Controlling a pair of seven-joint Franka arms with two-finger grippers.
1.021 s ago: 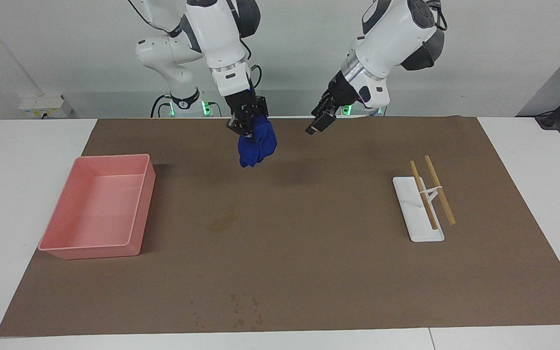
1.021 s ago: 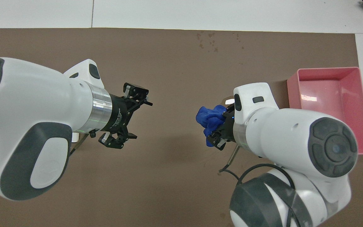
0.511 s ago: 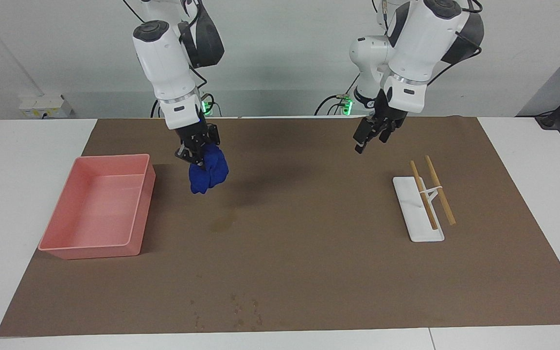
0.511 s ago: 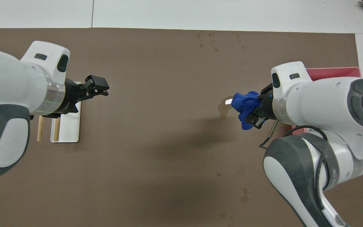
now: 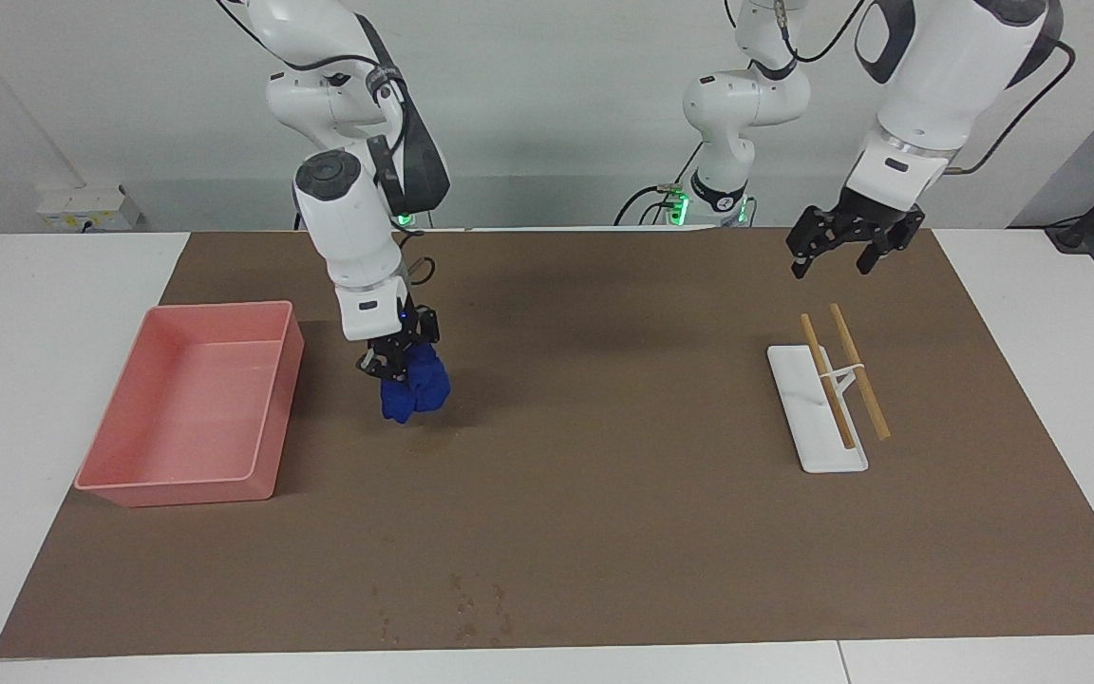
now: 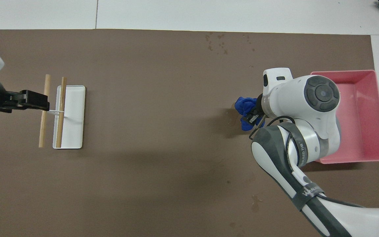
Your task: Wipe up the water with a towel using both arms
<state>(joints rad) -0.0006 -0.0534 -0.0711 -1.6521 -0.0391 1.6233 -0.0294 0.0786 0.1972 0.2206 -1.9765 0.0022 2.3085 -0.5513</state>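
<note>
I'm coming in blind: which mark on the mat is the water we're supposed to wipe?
Start at the pink tray at the right arm's end of the brown mat. Beside it, the right gripper holds the blue towel; the water is the single soft-edged darker blotch just under it, unlike the scattered tiny specks farthest from the robots.

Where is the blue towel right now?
The towel hangs bunched in the right gripper, low over the water blotch on the brown mat, beside the pink tray toward the right arm's end of the table.

Right end effector [image 5: 399, 362] lowered towel [image 5: 414, 391] toward water [image 6: 231, 119], perhaps touching; left end effector [image 5: 841, 249] withdrew outward.
</note>
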